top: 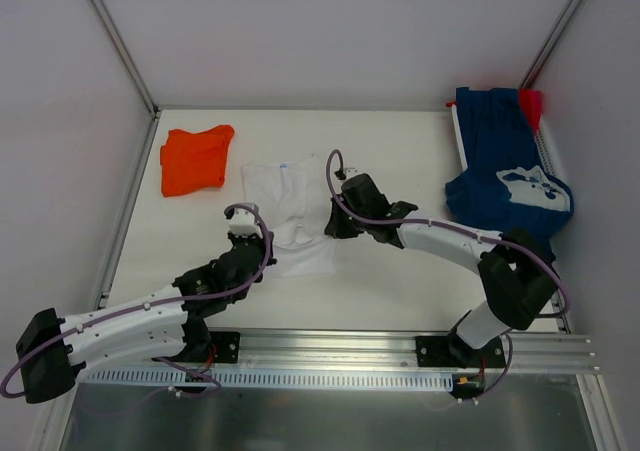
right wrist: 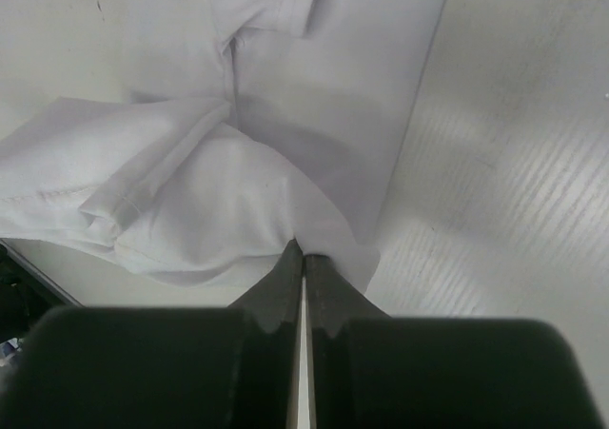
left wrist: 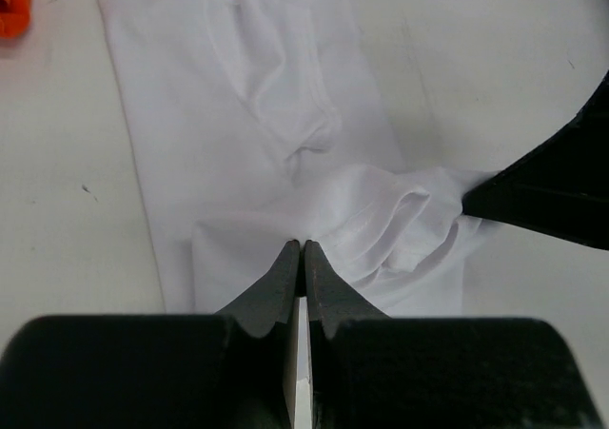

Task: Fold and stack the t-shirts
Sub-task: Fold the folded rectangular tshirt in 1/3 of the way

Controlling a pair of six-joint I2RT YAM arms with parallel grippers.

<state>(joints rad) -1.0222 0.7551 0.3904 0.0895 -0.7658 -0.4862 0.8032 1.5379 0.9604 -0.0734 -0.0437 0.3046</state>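
The white t-shirt (top: 292, 203) lies partly folded at the table's middle, collar away from me. My left gripper (top: 270, 243) is shut on a raised fold at its near left side; in the left wrist view the gripper (left wrist: 302, 246) pinches the white cloth (left wrist: 238, 115). My right gripper (top: 334, 227) is shut on the shirt's right edge; its wrist view shows the gripper (right wrist: 304, 249) closed on bunched white cloth (right wrist: 314, 87). The orange t-shirt (top: 195, 158) lies folded at the back left. The navy t-shirt with white print (top: 505, 176) is heaped at the right, with the small red one (top: 530, 103) behind it.
A white rack or tray edge (top: 462, 141) stands under the navy shirt at the back right. Grey walls enclose the table on three sides. The mounting rail (top: 330, 349) runs along the near edge. The right gripper's dark body (left wrist: 557, 186) shows in the left wrist view.
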